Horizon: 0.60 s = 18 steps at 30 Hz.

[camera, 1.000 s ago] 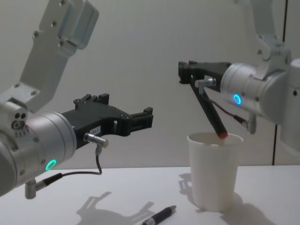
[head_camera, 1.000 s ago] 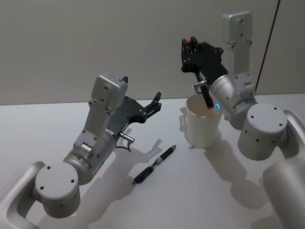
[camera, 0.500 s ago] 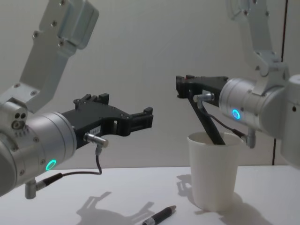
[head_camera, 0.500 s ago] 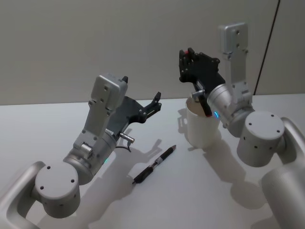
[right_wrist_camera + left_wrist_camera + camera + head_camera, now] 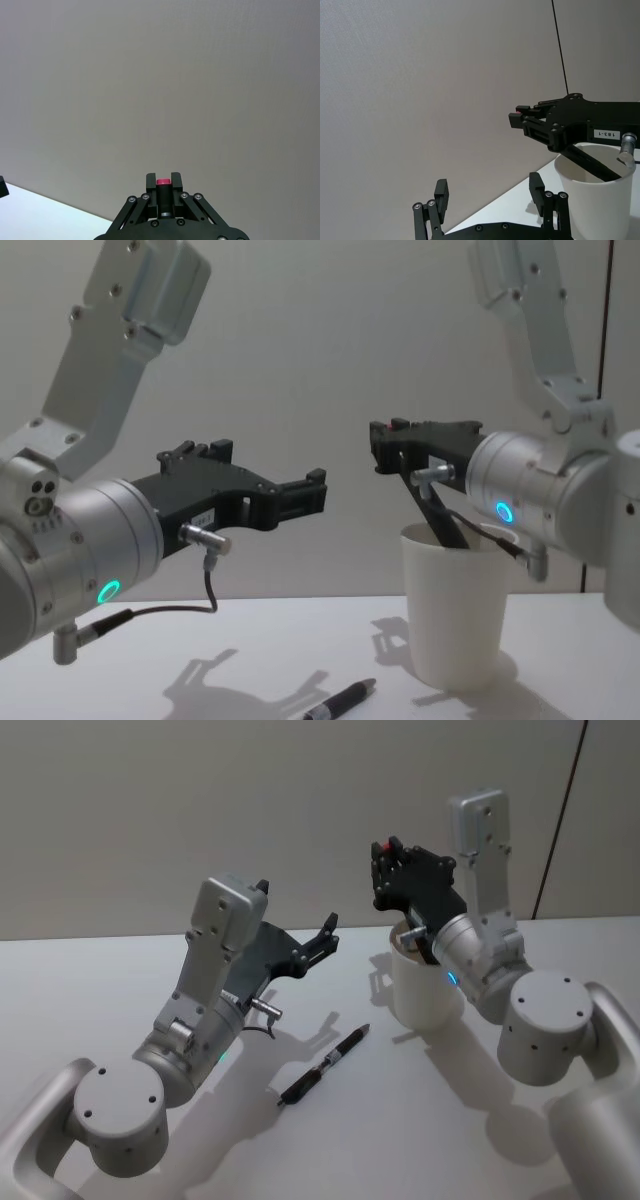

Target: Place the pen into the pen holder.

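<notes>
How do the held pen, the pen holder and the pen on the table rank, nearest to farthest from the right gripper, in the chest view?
1. Held pen: clamped in the right gripper, slanting into the holder.
2. Pen holder: just below the gripper.
3. Pen on the table: lowest, toward the robot's left.

Two pens, one pen holder and two pincers are in front of you.
Count the pens as one loose pen lying flat on the tabletop and one gripped pen slanting down into the single white pen holder; the pincers are the left pincer, fingers apart, and the right pincer, clamped on the gripped pen.
</notes>
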Tool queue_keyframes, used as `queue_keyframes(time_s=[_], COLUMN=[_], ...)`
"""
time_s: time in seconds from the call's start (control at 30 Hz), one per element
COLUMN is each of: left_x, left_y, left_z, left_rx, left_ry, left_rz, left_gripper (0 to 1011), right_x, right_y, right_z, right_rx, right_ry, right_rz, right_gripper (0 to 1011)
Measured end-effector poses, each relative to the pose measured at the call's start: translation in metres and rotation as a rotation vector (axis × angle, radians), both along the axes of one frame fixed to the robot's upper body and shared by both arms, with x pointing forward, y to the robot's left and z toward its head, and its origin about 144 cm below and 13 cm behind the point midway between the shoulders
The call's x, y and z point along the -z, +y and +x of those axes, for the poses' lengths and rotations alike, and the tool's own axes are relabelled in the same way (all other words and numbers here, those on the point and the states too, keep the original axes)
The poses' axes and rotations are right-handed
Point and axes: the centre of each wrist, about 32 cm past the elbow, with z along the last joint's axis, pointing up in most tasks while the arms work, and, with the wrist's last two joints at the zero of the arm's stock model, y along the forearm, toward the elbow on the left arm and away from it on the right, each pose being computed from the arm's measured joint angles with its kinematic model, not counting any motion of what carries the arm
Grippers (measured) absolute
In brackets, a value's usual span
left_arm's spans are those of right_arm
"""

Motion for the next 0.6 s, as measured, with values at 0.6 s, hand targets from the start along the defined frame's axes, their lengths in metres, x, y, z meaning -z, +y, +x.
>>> queue_keyframes(time_s=[0.6], left_x=[0.0000], left_y=[0.0000], left_z=[0.0000], left_rx=[0.000], left_ry=[0.000], left_rz=[0.000], left_gripper=[1001], right_x=[0.0091], right_y=[-0.0012], right_z=[-0.0088], right_rx=[0.010], right_ry=[0.015], right_rz=[-0.022], right_gripper=[165])
